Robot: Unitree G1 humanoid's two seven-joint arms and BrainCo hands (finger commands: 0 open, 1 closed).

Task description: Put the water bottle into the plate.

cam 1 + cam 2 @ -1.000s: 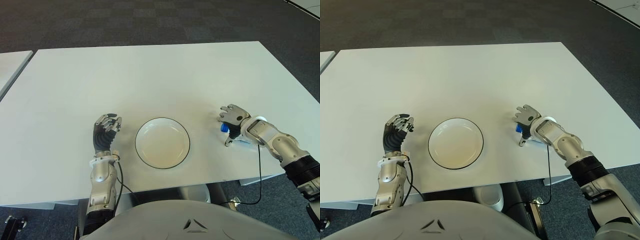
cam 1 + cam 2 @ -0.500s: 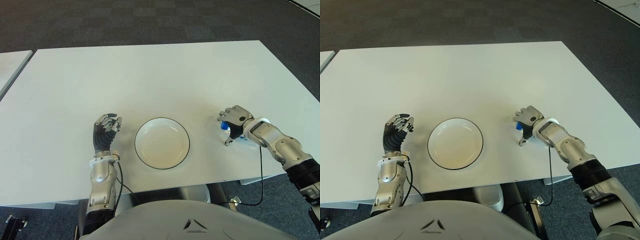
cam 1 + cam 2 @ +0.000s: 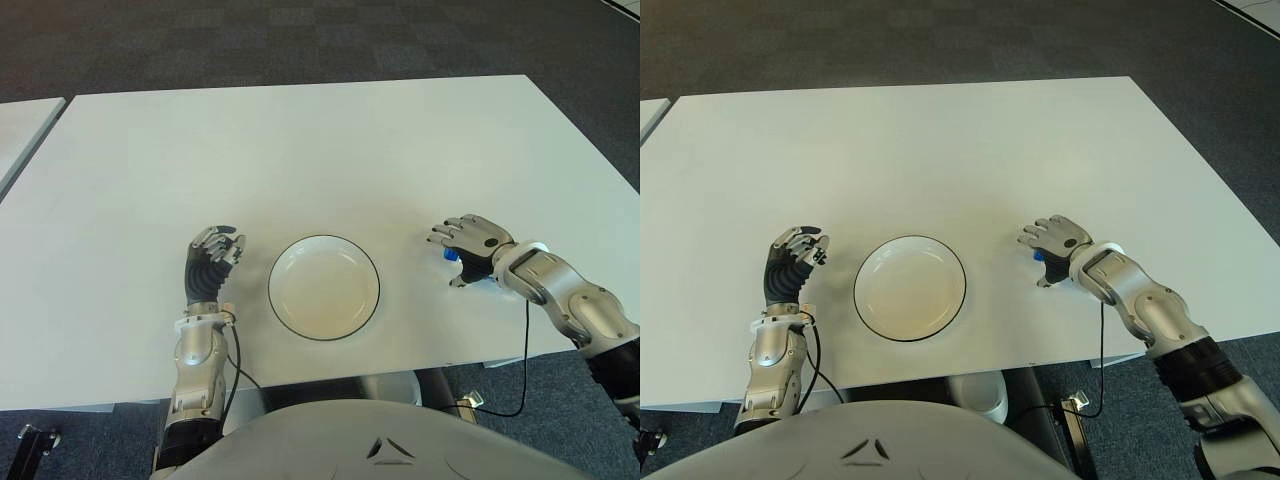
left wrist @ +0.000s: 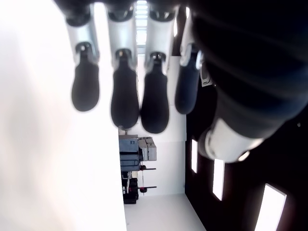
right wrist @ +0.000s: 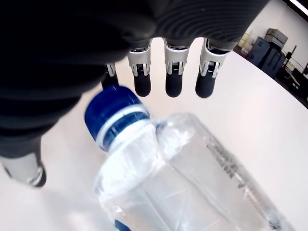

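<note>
With the bottle (image 5: 192,178) lying on the bench (image 3: 300,150) under the spread, empty right hand (image 3: 468,243), right of the plate (image 3: 323,286), the fingers are best closed around its body before lifting; the left hand (image 3: 210,262) is seen loosely curled left of the plate.

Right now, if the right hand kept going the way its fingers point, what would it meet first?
Probably the plate. The right hand hovers open over the water bottle, fingers pointing across bare table toward the plate's rim. Height is unclear, so it might pass above.

Head eyes share the table (image 3: 300,150) from above; wrist cameras sit close, perhaps palm-side.
</note>
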